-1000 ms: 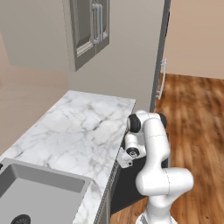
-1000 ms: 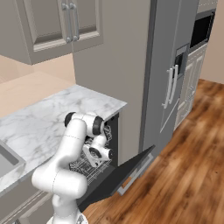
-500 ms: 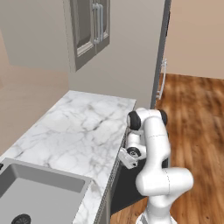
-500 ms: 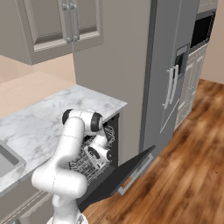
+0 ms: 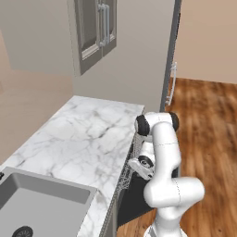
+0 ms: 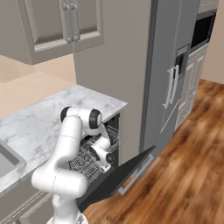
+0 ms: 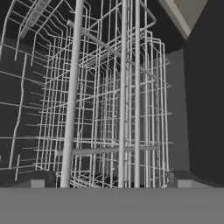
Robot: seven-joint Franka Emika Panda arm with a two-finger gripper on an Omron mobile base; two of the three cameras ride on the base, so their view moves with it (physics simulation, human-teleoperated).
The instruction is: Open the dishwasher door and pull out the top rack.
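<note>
The dishwasher door point(image 6: 124, 175) is a dark panel hanging open, tilted down toward the wood floor, and its dark edge point(image 5: 136, 199) also shows below the arm. Inside the opening sits the top rack point(image 6: 85, 159), a silver wire basket whose rim point(image 5: 128, 162) shows at the counter edge. My gripper point(image 6: 104, 158) reaches into the opening at the rack's front and also appears beside the rim point(image 5: 139, 165). In the hand view the rack's wires point(image 7: 124, 109) stand close ahead, between the two fingertips of my open gripper point(image 7: 111, 181). Nothing is clamped.
A marble counter point(image 5: 78, 143) runs above the dishwasher, with a sink point(image 5: 32, 208) at its near end. A tall grey fridge point(image 6: 168, 78) stands just right of the opening. Upper cabinets point(image 6: 61, 26) hang overhead. Wood floor point(image 6: 183, 175) lies beyond the door.
My hand has edged slightly lower and back, away from the counter. The door stands as before, the rack has begun to slide out, and the jaws stay open.
</note>
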